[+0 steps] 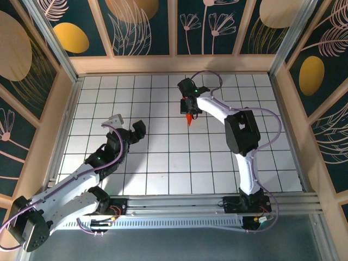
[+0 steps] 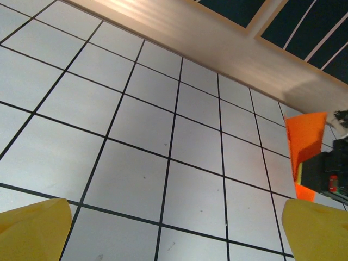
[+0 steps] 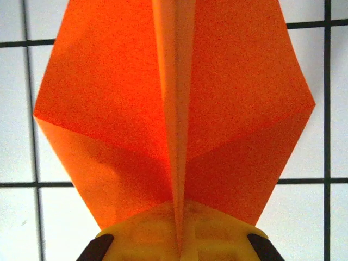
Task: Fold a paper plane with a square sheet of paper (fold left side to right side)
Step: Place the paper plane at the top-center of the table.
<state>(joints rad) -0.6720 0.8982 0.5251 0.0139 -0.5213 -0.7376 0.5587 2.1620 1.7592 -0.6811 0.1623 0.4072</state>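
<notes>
Your right gripper (image 1: 188,111) is clamped on the plane (image 1: 188,119), jaws pressed together on its centre fold (image 3: 175,136). Your left gripper (image 1: 128,126) stands wide apart and holds nothing, high over the table (image 1: 163,163) at the middle left. The plane hangs over the far middle of the table, a little right of centre, tip pointing near. I cannot tell whether the tip touches the tiles.

The folding looks done, so I judge the step in hand to be setting the plane down. Lower it slowly and level, so both wings (image 3: 98,98) meet the table together and no corner catches and bends. Part the jaws only once the paper rests, then lift straight off along the fold so the pads (image 3: 217,234) do not drag it.

The paper is thin, matte and bright orange, and it will probably buckle under any side push. From the right wrist the fold is a narrow raised ridge. Two flat wings spread from it to angular points, darker where layers overlap. The pads are yellow and smooth, and the table is white tile with black lines.
</notes>
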